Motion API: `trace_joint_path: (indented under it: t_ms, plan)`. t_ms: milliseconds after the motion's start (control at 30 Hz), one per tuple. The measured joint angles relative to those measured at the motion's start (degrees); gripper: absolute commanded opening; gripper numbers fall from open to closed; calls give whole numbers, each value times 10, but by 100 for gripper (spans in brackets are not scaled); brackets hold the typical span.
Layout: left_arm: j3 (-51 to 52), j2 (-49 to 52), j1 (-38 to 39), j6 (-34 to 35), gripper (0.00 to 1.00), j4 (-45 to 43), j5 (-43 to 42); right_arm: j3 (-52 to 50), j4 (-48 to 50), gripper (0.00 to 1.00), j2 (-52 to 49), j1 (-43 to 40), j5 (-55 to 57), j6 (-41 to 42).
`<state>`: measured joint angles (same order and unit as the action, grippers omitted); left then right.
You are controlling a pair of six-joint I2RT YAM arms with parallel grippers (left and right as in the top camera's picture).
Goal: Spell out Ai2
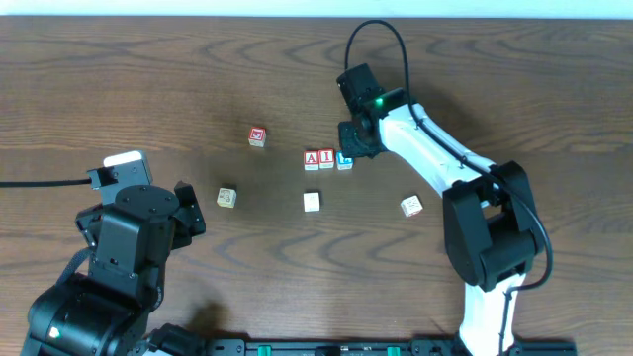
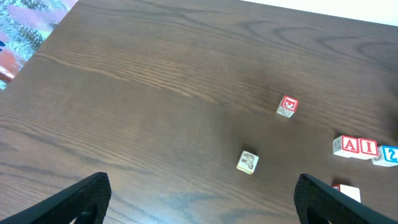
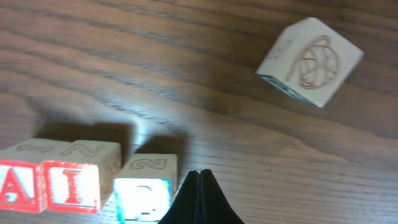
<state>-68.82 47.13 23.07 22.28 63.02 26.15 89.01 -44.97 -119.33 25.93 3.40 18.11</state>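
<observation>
Three wooden blocks stand in a row mid-table: a red A block [image 1: 312, 159], a red I block [image 1: 326, 159] and a blue 2 block [image 1: 343, 161]. The right wrist view shows the A [image 3: 15, 183], the I [image 3: 78, 180] and the 2 [image 3: 144, 186]. My right gripper [image 3: 200, 196] is shut and empty, its tips right beside the 2 block's right side; overhead it sits just behind that block [image 1: 356, 138]. My left gripper [image 2: 202, 199] is open and empty, high at the front left [image 1: 183, 213].
Loose blocks lie around: a red-faced one [image 1: 257, 136] at the back left, a tan one [image 1: 226, 198] near the left gripper, a white one [image 1: 312, 202] in front of the row, and one with a drawn ball [image 1: 411, 206] [image 3: 311, 59] to the right.
</observation>
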Motion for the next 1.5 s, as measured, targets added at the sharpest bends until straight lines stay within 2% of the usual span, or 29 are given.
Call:
trace_joint_path:
  t_ms: [367, 1067, 1500]
  plan:
    - [0, 0, 0, 0, 95, 0, 0, -2, -2, 1, -32, 1, -10, -26]
    - [0, 0, 0, 0, 95, -2, 0, -3, 7, 1, -33, 9, -39, -33]
    - [0, 0, 0, 0, 95, -2, 0, -3, -35, 1, -33, 10, -40, -26]
